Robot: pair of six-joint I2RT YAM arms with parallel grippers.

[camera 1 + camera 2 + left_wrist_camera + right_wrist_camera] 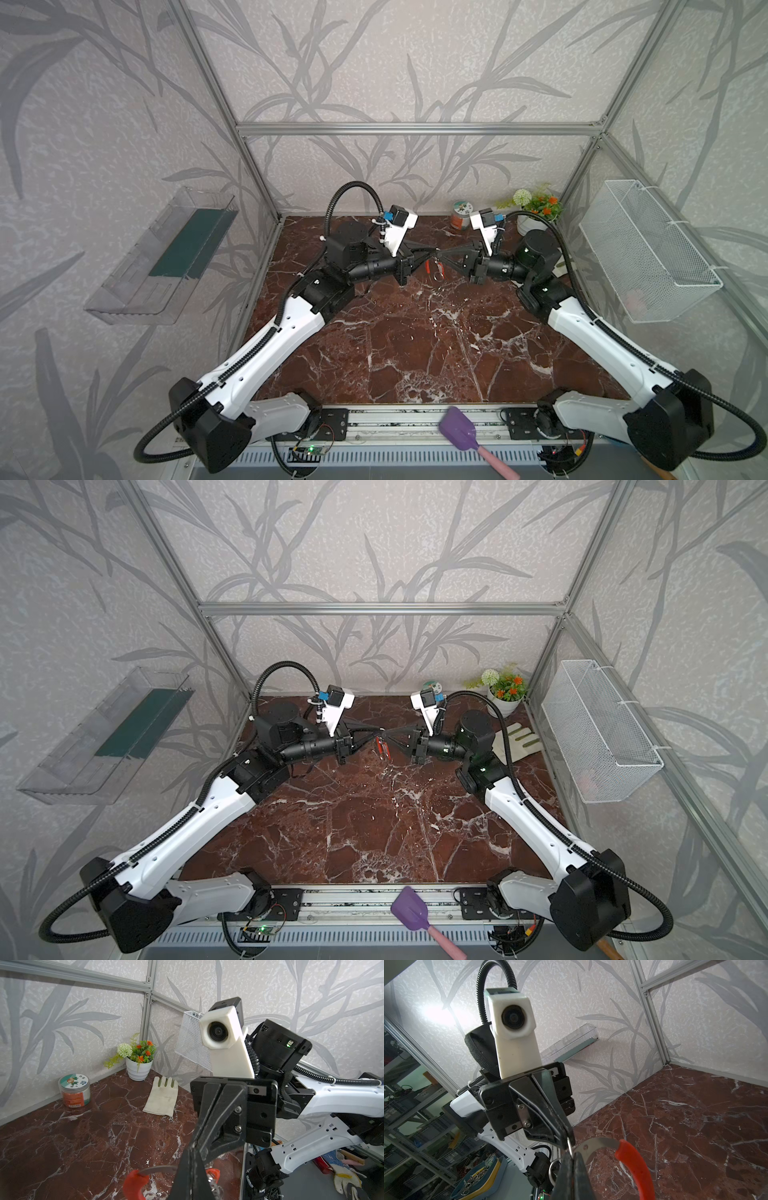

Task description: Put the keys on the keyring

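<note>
- Tips of left gripper (568,1140) are seen pinched fully together on a thin wire loop, judged to be the small ring of the key tag (213,1173). The tag hangs just beside the pinch, so its ring is presented to the other arm.
- Right gripper (572,1156) is likewise closed tight, nose to nose with the left. The bare end of the keyring (600,1144) band is seen running into its fingers. The contact itself is hidden, so who holds what is only a best reading.
- Keyring is held in the air above the table (415,332), the rest of the hoop hanging free from the pinch. That way only the open end has to be steered.
- Both arms are reached in from opposite sides and met mid-table in both top views. One part per gripper is needed for threading, and each wrist camera is given a close look at the joint.
- Threading is judged under way, not confirmed done. Slip of the thin wire is the main risk.
- Glove (164,1095), jar (74,1091) and plant pot (139,1068) are parked at the far edge and the spatula (457,428) on the front rail, all well apart from the work.
</note>
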